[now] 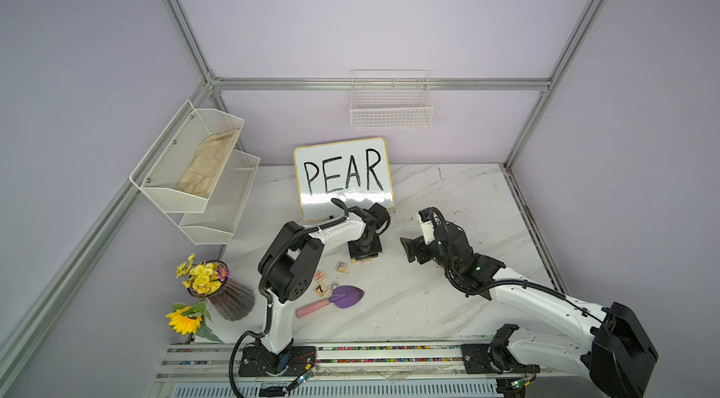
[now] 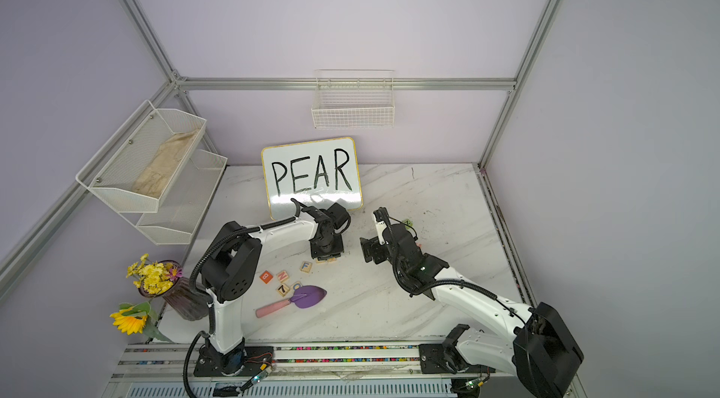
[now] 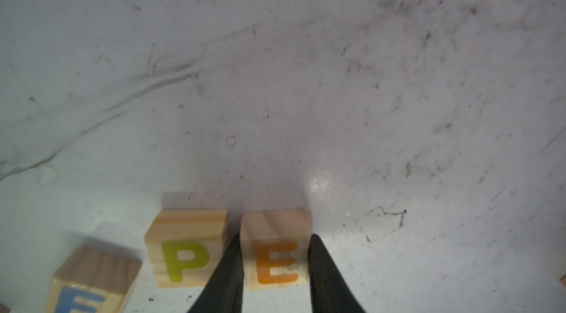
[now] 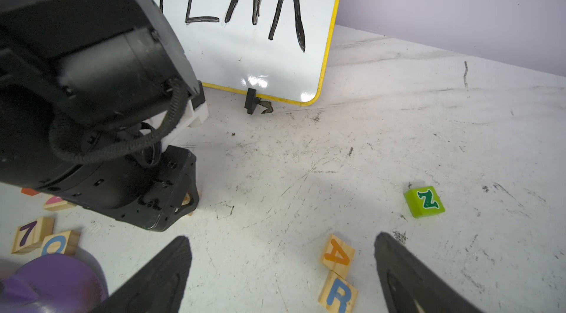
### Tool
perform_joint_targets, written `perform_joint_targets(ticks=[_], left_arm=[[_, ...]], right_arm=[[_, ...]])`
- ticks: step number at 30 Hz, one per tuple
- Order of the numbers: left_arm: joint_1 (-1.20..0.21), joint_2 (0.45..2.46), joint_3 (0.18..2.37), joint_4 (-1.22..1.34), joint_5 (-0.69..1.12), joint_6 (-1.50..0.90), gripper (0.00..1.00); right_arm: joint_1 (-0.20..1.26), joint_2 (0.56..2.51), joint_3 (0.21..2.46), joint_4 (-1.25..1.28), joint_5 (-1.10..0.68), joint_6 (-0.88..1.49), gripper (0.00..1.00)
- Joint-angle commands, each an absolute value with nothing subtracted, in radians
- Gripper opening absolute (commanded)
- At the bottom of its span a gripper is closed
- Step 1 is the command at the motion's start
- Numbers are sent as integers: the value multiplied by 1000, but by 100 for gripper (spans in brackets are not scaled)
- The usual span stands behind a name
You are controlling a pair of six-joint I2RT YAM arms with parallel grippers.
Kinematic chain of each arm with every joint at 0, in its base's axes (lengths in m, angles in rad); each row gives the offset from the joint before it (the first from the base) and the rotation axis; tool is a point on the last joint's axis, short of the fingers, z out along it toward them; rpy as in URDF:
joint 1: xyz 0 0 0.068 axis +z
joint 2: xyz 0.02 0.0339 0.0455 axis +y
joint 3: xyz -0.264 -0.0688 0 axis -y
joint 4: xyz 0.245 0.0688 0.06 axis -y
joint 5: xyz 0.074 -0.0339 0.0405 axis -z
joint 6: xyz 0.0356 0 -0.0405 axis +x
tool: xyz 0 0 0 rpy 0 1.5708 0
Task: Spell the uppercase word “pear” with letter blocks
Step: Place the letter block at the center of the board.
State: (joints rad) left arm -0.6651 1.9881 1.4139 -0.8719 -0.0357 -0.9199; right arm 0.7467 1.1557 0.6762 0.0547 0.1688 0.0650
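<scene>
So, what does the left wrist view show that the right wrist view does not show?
Only the left wrist view: the yellow P block and the orange E block side by side, letters readable, with the left gripper shut on the latter. Only the right wrist view: the orange A block, the blue R block, a green Z block, the PEAR whiteboard and the open right gripper. Both: the white marbled tabletop and the left gripper, whose housing shows in the right wrist view.
</scene>
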Motion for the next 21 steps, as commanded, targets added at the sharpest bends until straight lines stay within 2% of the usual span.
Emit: perform_joint_targets(ticks=[1,21], left_arm=[[-655,2016,1483,-879,-66,-899,33],[-648,2016,1474,-885,-34,-894,33]], right_arm=[[745,1169,698,38,186,53,96],[746,1190,706,40,184,43,96]])
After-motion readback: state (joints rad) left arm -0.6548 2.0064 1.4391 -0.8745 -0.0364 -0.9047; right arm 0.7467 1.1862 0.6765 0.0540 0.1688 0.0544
